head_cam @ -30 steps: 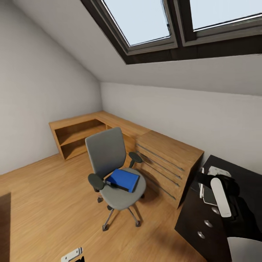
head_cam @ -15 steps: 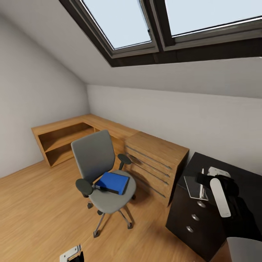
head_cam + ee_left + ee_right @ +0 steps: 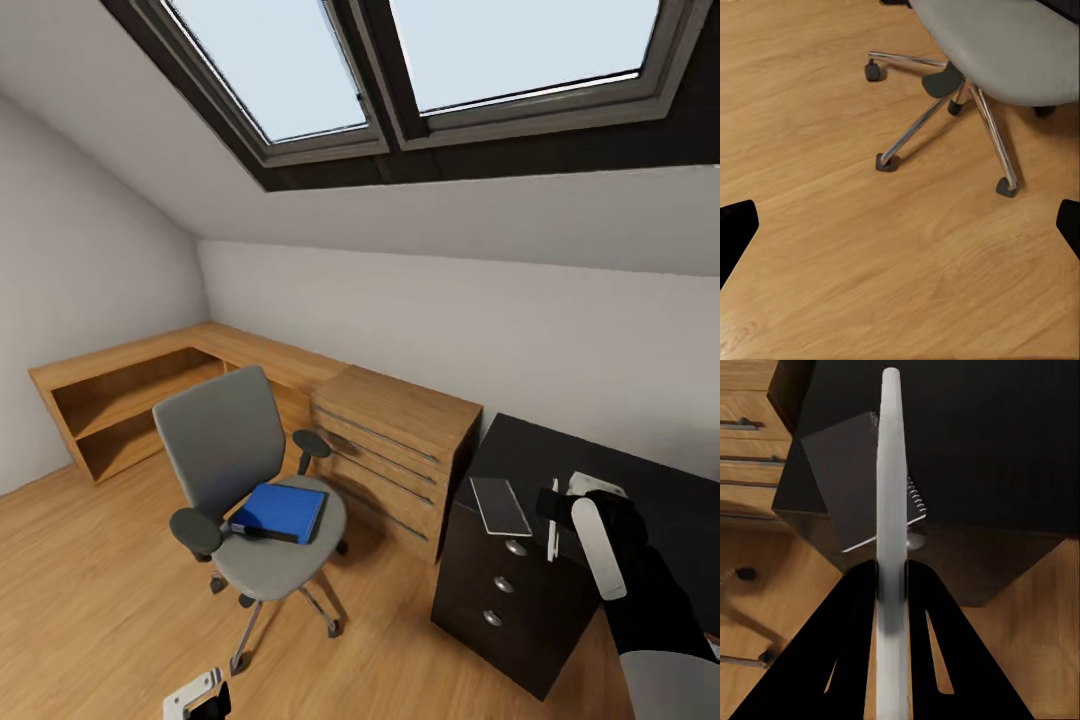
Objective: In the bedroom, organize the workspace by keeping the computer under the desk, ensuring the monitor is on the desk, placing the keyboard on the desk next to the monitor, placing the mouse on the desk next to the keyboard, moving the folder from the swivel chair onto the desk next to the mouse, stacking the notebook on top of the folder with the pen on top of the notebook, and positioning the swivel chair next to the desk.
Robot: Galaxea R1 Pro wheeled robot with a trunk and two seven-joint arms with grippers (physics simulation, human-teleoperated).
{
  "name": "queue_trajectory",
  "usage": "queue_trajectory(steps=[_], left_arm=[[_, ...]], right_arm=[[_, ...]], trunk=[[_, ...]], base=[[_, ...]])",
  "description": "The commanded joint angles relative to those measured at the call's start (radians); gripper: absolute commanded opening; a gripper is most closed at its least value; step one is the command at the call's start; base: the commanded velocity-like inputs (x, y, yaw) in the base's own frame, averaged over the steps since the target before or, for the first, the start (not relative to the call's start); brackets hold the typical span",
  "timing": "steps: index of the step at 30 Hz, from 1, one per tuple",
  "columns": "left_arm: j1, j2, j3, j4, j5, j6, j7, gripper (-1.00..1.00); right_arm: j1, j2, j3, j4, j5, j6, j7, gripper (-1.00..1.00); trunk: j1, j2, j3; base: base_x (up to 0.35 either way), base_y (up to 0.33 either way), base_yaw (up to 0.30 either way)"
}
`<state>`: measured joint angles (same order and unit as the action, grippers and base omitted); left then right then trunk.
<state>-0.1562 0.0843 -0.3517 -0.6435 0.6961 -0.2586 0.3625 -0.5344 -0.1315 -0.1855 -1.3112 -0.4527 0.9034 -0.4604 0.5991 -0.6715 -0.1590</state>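
You had the right gripper [image 3: 892, 585] clamped on the pen [image 3: 891, 510], its two fingers pressed against the white stick from both sides, so that the pen stuck straight out ahead of the claw and was ready to be laid down. It hung above the near end of the desk [image 3: 590, 470], just beside the spiral notebook [image 3: 500, 505] that lay flat on the black top over the drawer unit. Your left gripper [image 3: 900, 225] was spread apart and empty, pointed down at the wooden floor [image 3: 832, 262] near the chrome base of the swivel chair [image 3: 250, 480]. The blue folder [image 3: 280, 510] sat on the chair seat, well apart from both claws, so I judged that the stacking could not yet be finished.
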Motion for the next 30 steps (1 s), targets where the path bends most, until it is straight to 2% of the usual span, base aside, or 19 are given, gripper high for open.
queue_trajectory(steps=[1,2,3,12,16,17,24,30], left_arm=[[-0.001,0.002,-0.012,0.000,0.010,-0.006,0.007,1.00],[-0.001,0.002,-0.022,0.002,0.009,-0.007,0.007,1.00],[-0.001,0.003,-0.056,0.006,0.006,-0.009,0.007,1.00],[0.000,0.002,-0.073,0.007,0.004,-0.010,0.007,1.00],[-0.001,0.002,-0.097,0.007,0.003,-0.010,0.007,1.00],[-0.001,0.002,-0.117,0.007,0.003,-0.010,0.008,1.00],[0.000,0.002,-0.125,0.007,0.004,-0.009,0.009,1.00],[-0.001,0.002,-0.127,0.007,0.003,-0.009,0.008,1.00]], right_arm=[[-0.001,0.000,0.000,0.002,-0.012,-0.002,-0.007,-1.00],[-0.001,0.000,0.000,0.007,-0.011,-0.007,-0.007,-1.00],[-0.002,-0.001,0.000,0.019,-0.008,-0.015,-0.007,-1.00],[-0.002,-0.002,0.000,0.023,-0.008,-0.017,-0.007,-1.00],[-0.002,-0.002,0.000,0.023,-0.008,-0.018,-0.007,-1.00],[-0.002,-0.001,0.000,0.023,-0.008,-0.017,-0.007,-1.00],[-0.002,-0.001,0.000,0.023,-0.008,-0.018,-0.007,-1.00],[-0.002,0.000,0.001,0.036,-0.008,-0.019,-0.007,-1.00]], trunk=[[0.000,-0.001,-0.001],[0.000,-0.001,0.001],[0.000,-0.001,0.002],[0.000,-0.001,0.011],[0.000,-0.001,0.016],[0.000,-0.001,0.016],[0.000,-0.001,0.017],[0.000,-0.001,0.017]], base=[[0.000,0.000,-0.231],[0.000,0.000,-0.231],[0.000,0.000,-0.232],[0.021,0.000,-0.232],[0.201,0.000,-0.232],[0.299,-0.042,-0.108],[0.289,-0.080,-0.042],[0.152,-0.027,-0.005]])
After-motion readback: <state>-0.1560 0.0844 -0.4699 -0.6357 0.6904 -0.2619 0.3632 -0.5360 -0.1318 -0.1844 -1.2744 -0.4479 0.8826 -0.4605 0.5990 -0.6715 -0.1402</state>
